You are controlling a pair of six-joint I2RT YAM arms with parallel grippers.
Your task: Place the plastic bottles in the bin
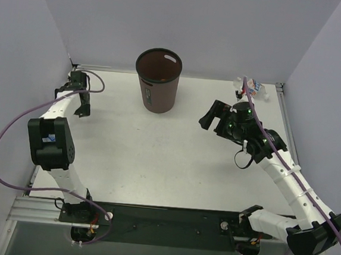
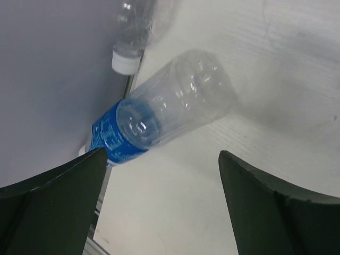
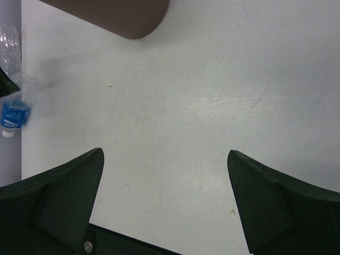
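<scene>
The dark brown bin (image 1: 157,84) stands upright at the back middle of the table; its base edge shows in the right wrist view (image 3: 117,16). A clear bottle with a blue label (image 2: 159,109) lies on its side along the left wall, just ahead of my open, empty left gripper (image 2: 162,154), (image 1: 81,105). It also shows in the right wrist view (image 3: 13,114). A second clear bottle with a white cap (image 2: 133,32) lies beyond it. A bottle with a red-white-blue label (image 1: 255,86) lies at the back right corner. My right gripper (image 1: 211,115), (image 3: 164,153) is open and empty above bare table.
Grey walls close the table on the left, back and right. The table's left edge has a metal rail (image 2: 101,212). A black base plate (image 1: 168,218) runs along the near edge. Purple cables (image 1: 3,131) loop off both arms.
</scene>
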